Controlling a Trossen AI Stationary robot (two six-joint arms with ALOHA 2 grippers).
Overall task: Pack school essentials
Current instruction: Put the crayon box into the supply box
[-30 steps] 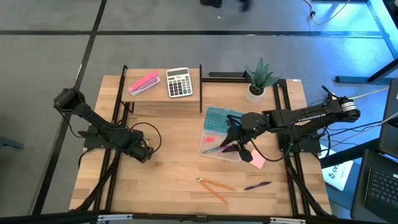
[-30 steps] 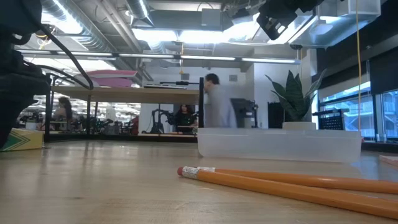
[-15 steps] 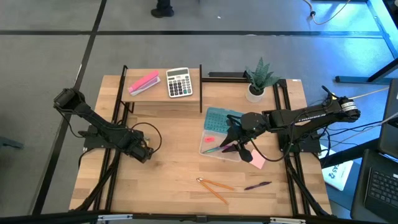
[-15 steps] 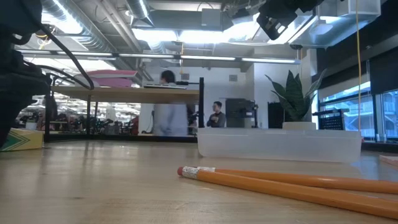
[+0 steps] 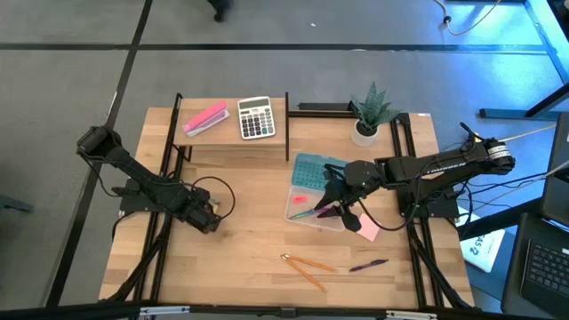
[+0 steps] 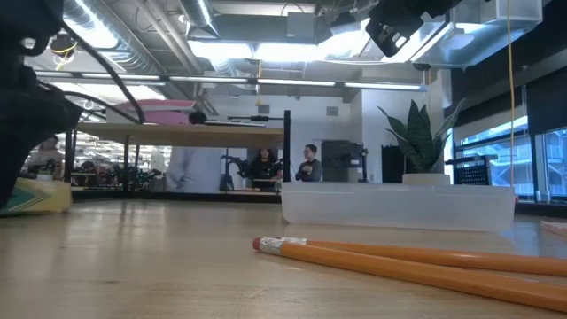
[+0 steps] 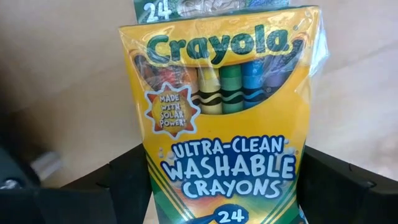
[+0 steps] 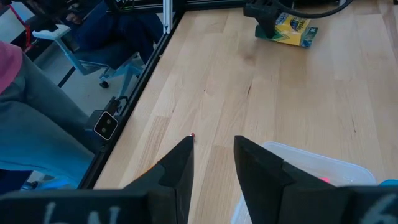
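1. Left gripper (image 5: 210, 219) is sitting low on the left side of the table (image 5: 249, 258), its jaws spread wide around the crayon box (image 7: 221, 124); the box is gripped between the two fingers.
2. In the low view the crayon box (image 6: 35, 197) is held by the left gripper at the far left.
3. Right gripper (image 5: 342, 212) is hanging over the clear tray (image 5: 302, 212), fingers (image 8: 180, 168) standing a little apart with nothing between them.
4. Scissors (image 5: 324, 212) are lying in the tray under the right gripper; a small red eraser (image 5: 299, 199) is lying in it too.
5. Pink notepad (image 5: 367, 231) is sitting just beside the tray's right corner.
6. Two pencils (image 5: 307, 267) are lying near the front edge, forming a narrow V; a purple pen (image 5: 368, 265) is lying to their right.
7. Calculator (image 5: 256, 117) and a pink block (image 5: 205, 118) are sitting on the raised shelf at the back; a potted plant (image 5: 370, 111) is standing to the right of it.
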